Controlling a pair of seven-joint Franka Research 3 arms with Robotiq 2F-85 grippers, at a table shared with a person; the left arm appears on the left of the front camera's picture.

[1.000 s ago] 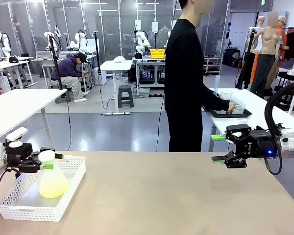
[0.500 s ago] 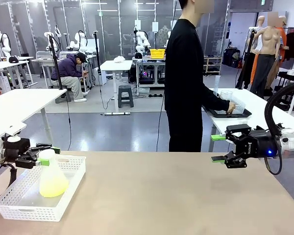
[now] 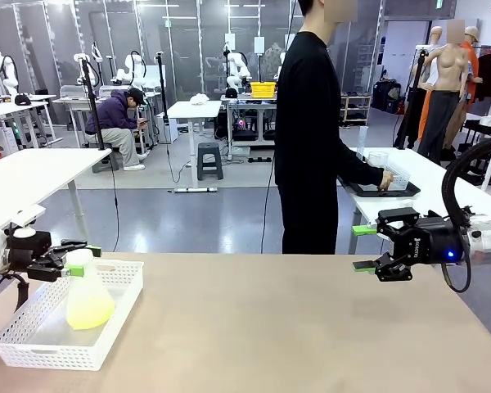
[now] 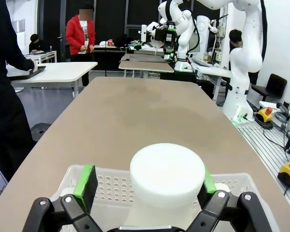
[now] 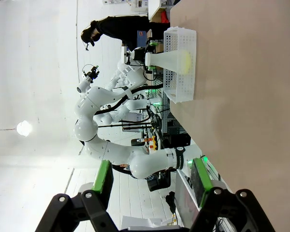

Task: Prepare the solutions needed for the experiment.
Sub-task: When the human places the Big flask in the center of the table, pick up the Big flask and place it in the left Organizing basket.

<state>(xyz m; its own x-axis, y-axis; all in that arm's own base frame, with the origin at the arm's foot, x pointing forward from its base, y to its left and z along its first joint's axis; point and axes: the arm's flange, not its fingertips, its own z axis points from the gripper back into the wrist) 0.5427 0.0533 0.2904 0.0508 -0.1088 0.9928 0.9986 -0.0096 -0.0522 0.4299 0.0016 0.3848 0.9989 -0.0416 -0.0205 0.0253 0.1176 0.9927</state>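
**Flask released in basket; tip-over risk on withdrawal**

Left gripper (image 3: 74,256): jaws spread wide to either side of the white cap (image 4: 167,175) of the flask (image 3: 87,300), gripping nothing. From the wrist view, one pad appears close to the cap, though contact cannot be confirmed. The flask stands upright in the white basket (image 3: 119,315) at the table's left end, with the solutions (image 3: 88,310) pooled yellow in its base. Right gripper (image 3: 362,247): parted, empty, well apart over bare table.

Risk: a sideways retreat could catch the cap and topple the flask, spilling liquid.
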